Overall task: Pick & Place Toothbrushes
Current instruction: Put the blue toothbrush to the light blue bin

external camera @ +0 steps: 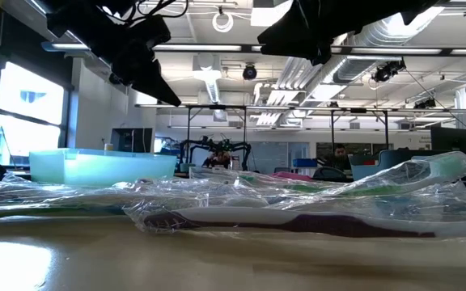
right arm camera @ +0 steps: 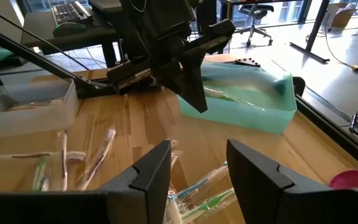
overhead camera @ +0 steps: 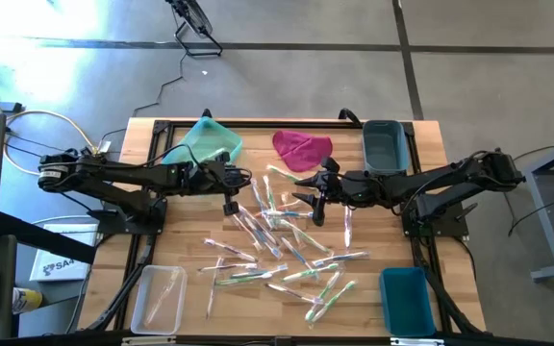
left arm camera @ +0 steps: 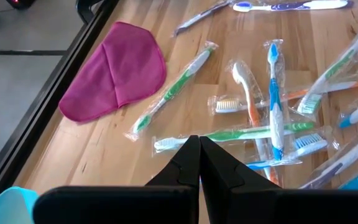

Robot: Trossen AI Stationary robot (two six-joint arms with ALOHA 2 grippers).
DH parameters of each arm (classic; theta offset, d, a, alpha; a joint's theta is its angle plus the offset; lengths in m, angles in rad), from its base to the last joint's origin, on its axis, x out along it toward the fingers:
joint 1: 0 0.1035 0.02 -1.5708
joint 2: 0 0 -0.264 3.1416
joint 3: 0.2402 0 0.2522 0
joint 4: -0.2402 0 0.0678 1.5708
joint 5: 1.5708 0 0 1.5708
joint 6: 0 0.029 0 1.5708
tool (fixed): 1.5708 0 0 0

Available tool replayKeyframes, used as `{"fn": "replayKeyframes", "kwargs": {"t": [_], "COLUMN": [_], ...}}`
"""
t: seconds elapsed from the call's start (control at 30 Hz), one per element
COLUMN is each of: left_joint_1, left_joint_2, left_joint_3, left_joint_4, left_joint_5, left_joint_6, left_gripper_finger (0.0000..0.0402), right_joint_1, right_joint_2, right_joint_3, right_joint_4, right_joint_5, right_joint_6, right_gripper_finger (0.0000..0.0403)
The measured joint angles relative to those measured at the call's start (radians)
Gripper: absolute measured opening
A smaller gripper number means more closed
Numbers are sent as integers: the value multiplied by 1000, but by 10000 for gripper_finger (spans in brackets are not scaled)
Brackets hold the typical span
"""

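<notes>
1. Just beside the magenta cloth [overhead camera: 302,149], toward the middle of the wooden worktop [overhead camera: 373,235], the toothbrushes [overhead camera: 282,240] lie loosely scattered, many crossing or overlapping one another.
2. Each toothbrush is thin and sealed in a clear, crinkled, shiny wrapper; the left wrist view shows green, blue, orange and white handles [left arm camera: 272,106].
3. The cloth is soft and folded to a rounded shape, lying flat at the far edge of the worktop [left arm camera: 117,68].
4. The left gripper [overhead camera: 230,205] hangs over the scatter's edge on the side away from the cloth's right, its fingers [left arm camera: 188,162] pressed together and holding nothing.
5. The right gripper [overhead camera: 317,204] hovers just in front of the cloth, over the scatter, its fingers [right arm camera: 151,168] standing partly apart with nothing between them.
6. A pale teal bin [overhead camera: 210,139] sits to the cloth's left, tilted, with a wrapped toothbrush showing inside it in the right wrist view [right arm camera: 247,90].
7. A dark teal bin [overhead camera: 385,146] stands to the cloth's right.
8. A blue bin [overhead camera: 407,300] sits at the near right corner, well apart from the cloth.
9. A clear plastic box [overhead camera: 159,296] at the near left corner holds a single toothbrush.
</notes>
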Motion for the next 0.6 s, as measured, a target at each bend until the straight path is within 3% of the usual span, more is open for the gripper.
{"fn": "replayKeyframes", "kwargs": {"t": [0.47,0.6], "left_joint_1": [0,0], "left_joint_2": [0,-21], "left_joint_3": [0,-1], "left_joint_4": [-11,-54], "left_joint_5": [0,85], "left_joint_6": [26,83], "left_gripper_finger": [0,0], "right_joint_1": [0,0], "right_joint_2": [0,0], "right_joint_3": [0,0], "right_joint_4": [0,0], "right_joint_5": [0,0], "right_joint_6": [-2,6], "right_gripper_finger": [149,149]}}
